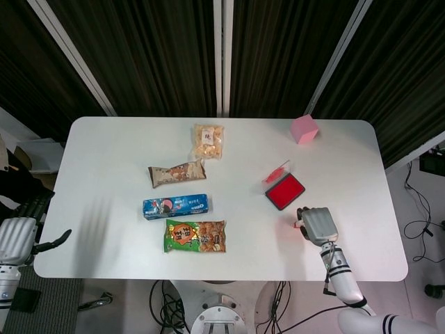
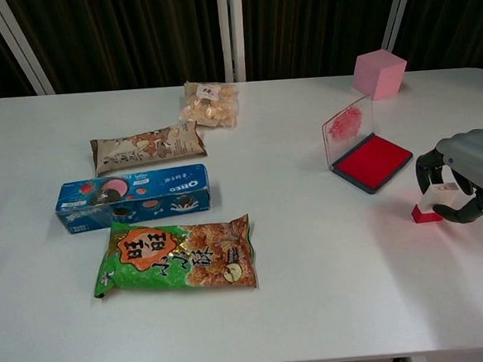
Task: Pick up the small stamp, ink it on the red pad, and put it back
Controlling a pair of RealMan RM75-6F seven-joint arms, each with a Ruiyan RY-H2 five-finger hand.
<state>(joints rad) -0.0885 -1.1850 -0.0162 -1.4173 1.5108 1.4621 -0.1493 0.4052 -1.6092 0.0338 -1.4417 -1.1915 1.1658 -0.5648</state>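
White table (image 1: 104,149): right hand (image 2: 466,173) curled around small stamp (image 2: 430,205), palm down.

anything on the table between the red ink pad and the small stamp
Nothing. In the chest view, only bare white table separates the red ink pad from the small stamp that the right hand holds.

In the head view the right hand (image 1: 318,224) covers nearly all of the small stamp (image 1: 297,225), leaving only a red sliver at its left side. In the chest view that hand is cut off by the right edge of the frame, and whether its fingers (image 2: 426,171) actually touch the stamp cannot be told. The left hand (image 1: 19,235) sits at the lower left edge of the head view, its arm cropped. The tabletop (image 2: 317,308) ends just above the frame's lower edge in the chest view.
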